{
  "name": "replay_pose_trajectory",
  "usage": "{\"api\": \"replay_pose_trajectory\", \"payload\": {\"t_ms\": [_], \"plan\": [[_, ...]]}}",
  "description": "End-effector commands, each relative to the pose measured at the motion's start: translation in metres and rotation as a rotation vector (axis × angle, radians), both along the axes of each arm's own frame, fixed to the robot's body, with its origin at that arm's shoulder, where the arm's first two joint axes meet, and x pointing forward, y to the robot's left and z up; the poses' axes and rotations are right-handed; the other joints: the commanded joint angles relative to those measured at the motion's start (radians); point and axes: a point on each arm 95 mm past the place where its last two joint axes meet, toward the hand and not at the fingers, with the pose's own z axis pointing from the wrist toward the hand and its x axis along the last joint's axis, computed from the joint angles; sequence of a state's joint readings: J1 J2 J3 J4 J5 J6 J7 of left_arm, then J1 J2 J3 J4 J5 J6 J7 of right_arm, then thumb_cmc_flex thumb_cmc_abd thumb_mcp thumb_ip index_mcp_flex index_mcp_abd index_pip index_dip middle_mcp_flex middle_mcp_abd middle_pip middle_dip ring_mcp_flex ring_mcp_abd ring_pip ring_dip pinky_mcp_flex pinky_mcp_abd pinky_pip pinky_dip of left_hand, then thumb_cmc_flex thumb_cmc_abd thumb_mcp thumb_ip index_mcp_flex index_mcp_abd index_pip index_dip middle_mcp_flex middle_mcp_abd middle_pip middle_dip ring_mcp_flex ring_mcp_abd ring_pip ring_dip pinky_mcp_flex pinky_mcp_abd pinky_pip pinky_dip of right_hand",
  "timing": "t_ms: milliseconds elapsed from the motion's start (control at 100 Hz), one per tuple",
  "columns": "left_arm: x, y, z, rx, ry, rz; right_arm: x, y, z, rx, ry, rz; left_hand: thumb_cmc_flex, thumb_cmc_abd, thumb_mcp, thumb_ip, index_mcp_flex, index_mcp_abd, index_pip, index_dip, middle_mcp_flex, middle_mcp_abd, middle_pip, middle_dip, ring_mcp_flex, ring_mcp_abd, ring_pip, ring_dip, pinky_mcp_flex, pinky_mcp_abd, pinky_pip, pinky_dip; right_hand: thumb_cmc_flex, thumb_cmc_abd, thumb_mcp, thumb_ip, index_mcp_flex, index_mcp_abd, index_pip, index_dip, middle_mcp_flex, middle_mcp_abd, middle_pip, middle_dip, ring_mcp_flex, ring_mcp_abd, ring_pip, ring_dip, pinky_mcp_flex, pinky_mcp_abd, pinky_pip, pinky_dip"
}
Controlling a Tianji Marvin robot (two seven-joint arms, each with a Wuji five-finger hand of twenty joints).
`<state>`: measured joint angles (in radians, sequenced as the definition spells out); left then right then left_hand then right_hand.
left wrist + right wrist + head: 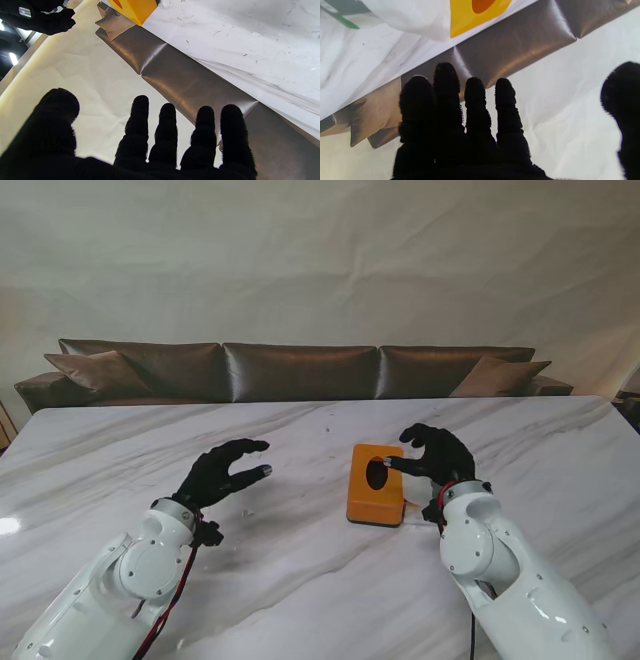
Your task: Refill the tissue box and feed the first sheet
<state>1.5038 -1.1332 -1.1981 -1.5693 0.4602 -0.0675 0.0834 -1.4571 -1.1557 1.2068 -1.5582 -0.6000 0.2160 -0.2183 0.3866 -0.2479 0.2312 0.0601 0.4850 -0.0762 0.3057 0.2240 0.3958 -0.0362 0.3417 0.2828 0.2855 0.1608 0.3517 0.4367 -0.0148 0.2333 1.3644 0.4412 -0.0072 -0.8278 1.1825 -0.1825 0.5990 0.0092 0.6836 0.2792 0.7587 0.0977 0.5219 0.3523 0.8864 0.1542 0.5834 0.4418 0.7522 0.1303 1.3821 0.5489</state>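
Your left hand (225,472) fingers spread, holding nothing, your right hand (435,455) fingers apart and curled, empty, thumb tip over the oval opening of the orange tissue box (376,483), box just left of right hand on marble table (300,580).

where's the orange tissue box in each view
Stand view: the box sits on the marble table right of centre, beside the right hand, its round hole facing up.
Left wrist view: only a yellow-orange corner of the box shows at the picture's edge, near the right hand's fingers.
Right wrist view: part of the box with its hole shows at the edge.
Shared landmark: the brown sofa behind the table.
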Motion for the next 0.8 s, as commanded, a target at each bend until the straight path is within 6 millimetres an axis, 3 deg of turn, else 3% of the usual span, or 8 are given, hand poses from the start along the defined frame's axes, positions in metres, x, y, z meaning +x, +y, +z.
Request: {"api": "replay_pose_trajectory", "payload": {"t_ms": [0, 20, 160, 310, 430, 530, 670, 790], "plan": [[0.000, 0.001, -0.003, 0.002, 0.018, -0.003, 0.008, 0.004, 0.002, -0.006, 0.023, 0.014, -0.008, 0.040, -0.016, 0.032, 0.015, 0.020, 0.014, 0.018, 0.029, 0.016, 0.024, 0.012, 0.036, 0.000, 0.008, 0.017, 0.007, 0.028, -0.459, 0.021, -0.039, 0.026, -0.019, 0.007, 0.019, -0.011, 0.009, -0.008, 0.006, 0.007, -0.005, -0.021, -0.004, 0.063, -0.027, -0.019, 0.093, -0.035, 0.077, -0.011], [0.000, 0.001, -0.003, 0.002, 0.019, -0.001, 0.011, 0.005, 0.000, -0.007, 0.028, 0.013, -0.009, 0.041, -0.015, 0.033, 0.014, 0.020, 0.014, 0.018, 0.029, 0.016, 0.024, 0.013, 0.038, -0.001, 0.009, 0.017, 0.007, 0.028, -0.458, 0.022, -0.037, 0.029, -0.024, 0.013, 0.024, -0.011, 0.009, -0.006, 0.010, 0.009, 0.000, -0.036, 0.005, 0.066, -0.017, -0.040, 0.113, -0.041, 0.112, -0.062], [-0.001, 0.005, -0.004, 0.001, 0.023, 0.015, 0.026, 0.016, -0.006, -0.035, 0.012, 0.001, -0.009, 0.044, -0.012, 0.035, 0.016, 0.020, 0.016, 0.019, 0.035, 0.016, 0.028, 0.015, 0.041, 0.003, 0.013, 0.021, 0.010, 0.028, -0.451, 0.027, -0.038, 0.032, -0.022, 0.016, 0.075, -0.010, 0.033, -0.003, 0.082, 0.012, 0.023, -0.051, 0.125, 0.066, 0.033, -0.075, 0.282, -0.116, 0.224, -0.136], [-0.003, 0.007, -0.005, 0.000, 0.031, 0.022, 0.036, 0.032, -0.010, 0.004, 0.004, 0.003, -0.010, 0.052, -0.007, 0.037, 0.015, 0.022, 0.017, 0.020, 0.038, 0.015, 0.033, 0.018, 0.042, 0.003, 0.016, 0.024, 0.011, 0.029, -0.447, 0.030, -0.026, 0.041, -0.027, 0.022, 0.117, 0.016, 0.042, -0.007, 0.127, 0.038, 0.031, -0.050, 0.202, 0.104, 0.051, -0.088, 0.365, -0.147, 0.236, -0.156], [-0.003, 0.009, -0.005, 0.001, 0.033, 0.025, 0.041, 0.042, -0.011, 0.008, 0.004, 0.005, -0.011, 0.054, -0.002, 0.040, 0.018, 0.016, 0.020, 0.022, 0.039, 0.015, 0.035, 0.020, 0.044, 0.004, 0.019, 0.026, 0.012, 0.028, -0.443, 0.033, -0.018, 0.050, -0.033, 0.031, 0.142, 0.036, 0.047, -0.013, 0.152, 0.067, 0.039, -0.049, 0.258, 0.136, 0.081, -0.120, 0.392, -0.235, 0.299, -0.137], [-0.003, 0.010, -0.006, 0.000, 0.037, 0.028, 0.043, 0.050, -0.012, 0.033, 0.009, 0.016, -0.012, 0.055, 0.001, 0.041, 0.018, 0.019, 0.020, 0.023, 0.041, 0.015, 0.037, 0.021, 0.045, 0.004, 0.021, 0.028, 0.014, 0.028, -0.441, 0.035, -0.013, 0.047, -0.029, 0.032, 0.153, 0.049, 0.047, -0.016, 0.158, 0.080, 0.042, -0.049, 0.285, 0.148, 0.093, -0.130, 0.397, -0.256, 0.316, -0.129], [-0.003, 0.010, -0.007, -0.004, 0.039, 0.029, 0.045, 0.059, -0.015, 0.035, 0.024, 0.040, -0.014, 0.056, 0.004, 0.041, 0.018, 0.020, 0.021, 0.024, 0.042, 0.015, 0.040, 0.023, 0.046, 0.004, 0.022, 0.030, 0.014, 0.028, -0.438, 0.038, -0.005, 0.062, -0.044, 0.036, 0.141, 0.048, 0.037, -0.022, 0.139, 0.077, 0.035, -0.051, 0.264, 0.154, 0.081, -0.150, 0.386, -0.229, 0.277, -0.147], [-0.003, 0.010, -0.010, -0.009, 0.040, 0.031, 0.047, 0.065, -0.022, 0.038, 0.044, 0.053, -0.014, 0.057, 0.008, 0.041, 0.018, 0.020, 0.023, 0.024, 0.043, 0.016, 0.041, 0.024, 0.046, 0.004, 0.024, 0.031, 0.016, 0.028, -0.436, 0.040, 0.003, 0.069, -0.052, 0.041, 0.132, 0.051, 0.039, -0.023, 0.124, 0.079, 0.036, -0.049, 0.229, 0.172, 0.069, -0.157, 0.351, -0.099, 0.153, -0.227]]}}
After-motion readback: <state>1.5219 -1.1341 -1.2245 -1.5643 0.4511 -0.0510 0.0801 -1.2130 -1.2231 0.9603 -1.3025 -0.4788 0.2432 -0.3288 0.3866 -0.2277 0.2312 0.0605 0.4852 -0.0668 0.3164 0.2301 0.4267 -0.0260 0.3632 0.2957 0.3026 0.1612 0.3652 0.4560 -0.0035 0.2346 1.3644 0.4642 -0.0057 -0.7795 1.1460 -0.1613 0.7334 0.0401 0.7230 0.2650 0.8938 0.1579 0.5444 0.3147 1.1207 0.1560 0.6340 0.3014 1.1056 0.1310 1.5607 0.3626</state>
